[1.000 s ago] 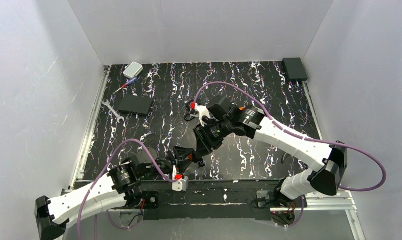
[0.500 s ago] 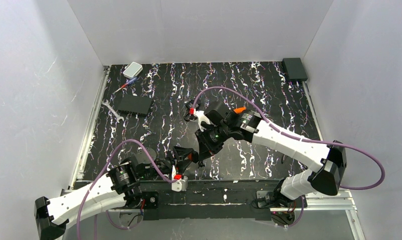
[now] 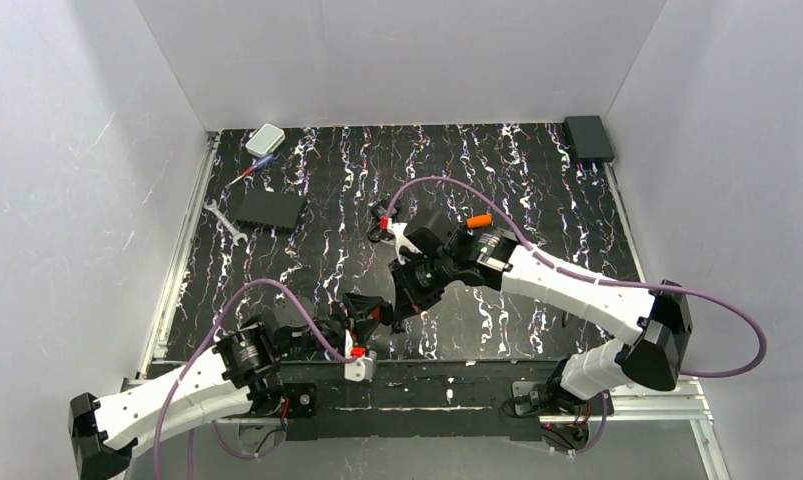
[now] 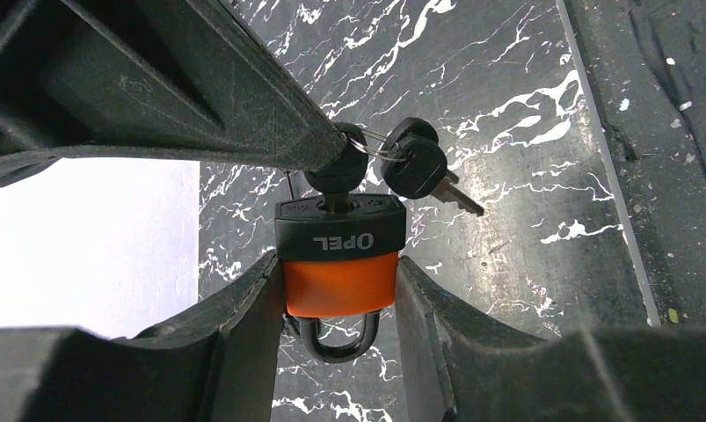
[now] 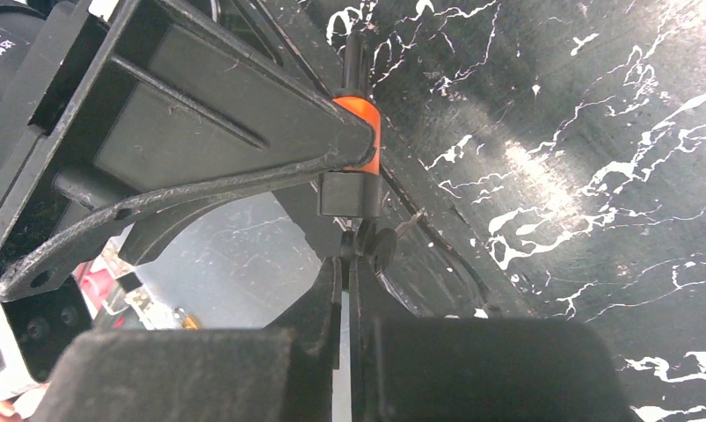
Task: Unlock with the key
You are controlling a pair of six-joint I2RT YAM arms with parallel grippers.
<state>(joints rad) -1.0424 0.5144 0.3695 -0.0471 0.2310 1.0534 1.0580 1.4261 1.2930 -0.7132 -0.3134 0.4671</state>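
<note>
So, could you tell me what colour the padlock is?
The padlock is orange, black at one end; clearest in left wrist view.

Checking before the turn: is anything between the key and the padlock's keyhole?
Nothing visible. The right gripper pinches the key, already in the keyhole of the padlock held by the left gripper; spare keys hang beside.

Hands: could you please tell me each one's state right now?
Left hand: closed on the padlock.
Right hand: closed on the key in the padlock.

place: robot lab test cell | evidence: white enclosure walls, marbled black tabletop
</note>
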